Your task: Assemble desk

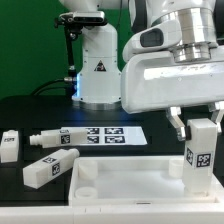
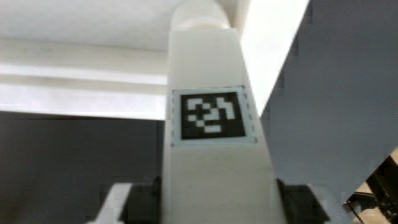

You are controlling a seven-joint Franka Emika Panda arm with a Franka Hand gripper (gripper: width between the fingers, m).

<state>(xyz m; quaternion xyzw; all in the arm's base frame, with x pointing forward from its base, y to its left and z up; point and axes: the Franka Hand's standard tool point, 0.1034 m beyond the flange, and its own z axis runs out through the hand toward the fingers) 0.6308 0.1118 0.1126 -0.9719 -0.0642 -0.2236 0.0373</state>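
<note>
Where the gripper (image 1: 198, 127) clamps its fingers (image 2: 295, 203) on one upright leg (image 1: 203, 160), we see that leg standing at the corner of the desk top (image 1: 120, 186) on the exterior view's right. Loose legs (image 1: 52, 168) lie on the table near the marker board (image 1: 103, 135).

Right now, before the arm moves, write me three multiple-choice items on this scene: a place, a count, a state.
1. The marker board lies: A) on the table beyond the desk top B) inside it C) on a leg.
2. The loose legs on the table number: A) one B) three C) five.
3. The gripper is: A) open, empty B) shut on an upright leg C) shut on the desk top.
A: it lies flat past the rim. B: three lie at the exterior view's left. B: the fingers clamp that leg.
</note>
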